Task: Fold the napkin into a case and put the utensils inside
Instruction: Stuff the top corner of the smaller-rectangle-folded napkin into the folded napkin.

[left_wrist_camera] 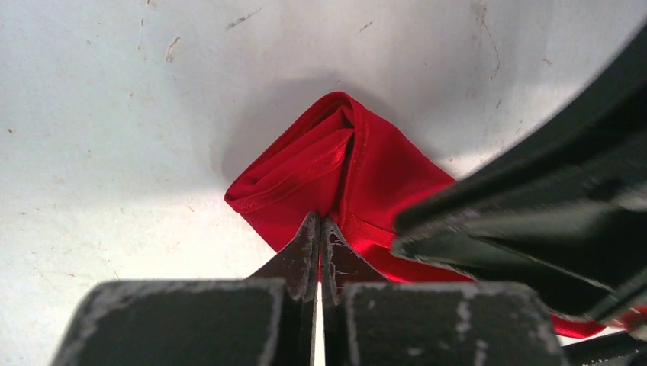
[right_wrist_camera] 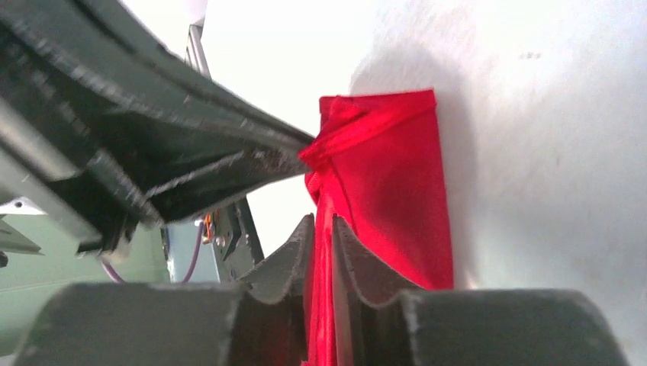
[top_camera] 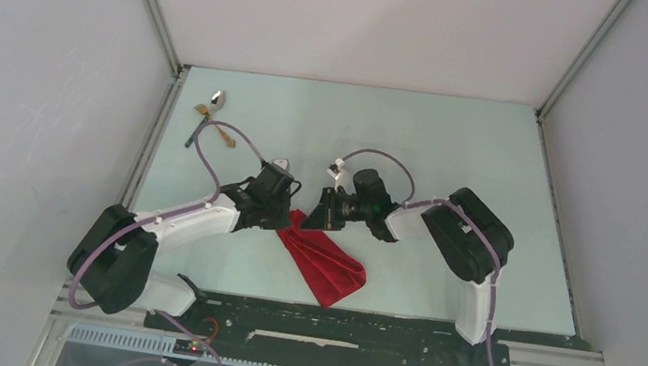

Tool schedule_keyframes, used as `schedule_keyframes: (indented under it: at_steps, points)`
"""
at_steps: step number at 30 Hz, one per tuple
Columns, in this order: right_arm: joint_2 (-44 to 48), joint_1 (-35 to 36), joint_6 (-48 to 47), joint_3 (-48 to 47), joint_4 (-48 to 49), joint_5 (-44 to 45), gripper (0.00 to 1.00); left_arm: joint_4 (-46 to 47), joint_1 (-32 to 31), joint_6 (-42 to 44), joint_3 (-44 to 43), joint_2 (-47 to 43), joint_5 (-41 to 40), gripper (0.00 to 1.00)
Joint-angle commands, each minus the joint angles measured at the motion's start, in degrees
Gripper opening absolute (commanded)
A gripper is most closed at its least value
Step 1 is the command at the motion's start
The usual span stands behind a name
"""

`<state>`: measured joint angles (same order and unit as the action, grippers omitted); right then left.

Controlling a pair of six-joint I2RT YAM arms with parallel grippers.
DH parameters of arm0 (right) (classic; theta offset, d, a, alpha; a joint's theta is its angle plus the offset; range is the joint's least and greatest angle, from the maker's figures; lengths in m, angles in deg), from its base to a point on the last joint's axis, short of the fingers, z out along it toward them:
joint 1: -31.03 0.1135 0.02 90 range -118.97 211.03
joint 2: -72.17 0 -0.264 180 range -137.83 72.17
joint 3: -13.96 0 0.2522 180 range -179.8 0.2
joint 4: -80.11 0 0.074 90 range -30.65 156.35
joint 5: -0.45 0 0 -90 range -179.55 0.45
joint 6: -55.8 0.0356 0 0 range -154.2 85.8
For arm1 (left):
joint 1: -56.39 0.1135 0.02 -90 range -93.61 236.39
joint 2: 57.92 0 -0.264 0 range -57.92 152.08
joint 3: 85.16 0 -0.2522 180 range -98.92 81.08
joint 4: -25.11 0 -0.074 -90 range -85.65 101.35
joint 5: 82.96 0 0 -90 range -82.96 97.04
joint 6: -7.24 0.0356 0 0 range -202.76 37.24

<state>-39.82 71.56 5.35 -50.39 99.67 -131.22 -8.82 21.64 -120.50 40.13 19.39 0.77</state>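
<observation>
L gripper jaws pressed together, pinching the napkin edge. R gripper nips same cloth from 3 o'clock. Napkin lies mid table, folded to a narrow strip trailing to 5 o'clock, so case prob. half-made. Utensils at 11 o'clock, not yet inserted. Only top view shows them; only wrist cams show the pinches.

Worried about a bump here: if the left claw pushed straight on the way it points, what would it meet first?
The red napkin: the left claw looks shut on its edge, with the folded cloth right ahead. Past it only the table shows, though depth is hard to judge.
</observation>
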Motion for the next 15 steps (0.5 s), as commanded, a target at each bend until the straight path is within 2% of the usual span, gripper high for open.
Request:
schedule_keyframes:
  at_steps: [1, 9, 15]
  points:
    - [-6.5, 1.2, 4.0, -5.0, 6.6, -1.1, 0.18, 0.8, 0.3, -0.6, -2.1, -1.0, 0.0, 0.00]
    - [-13.4, 5.3, 9.0, -9.0, 12.1, 0.4, 0.09, 1.0, 0.4, -0.7, -2.5, -0.9, 0.8, 0.00]
    - [-15.6, 6.3, 10.0, -8.5, 11.1, 10.0, 0.09, 1.4, 0.3, -1.6, -2.5, 0.9, 1.0, 0.00]
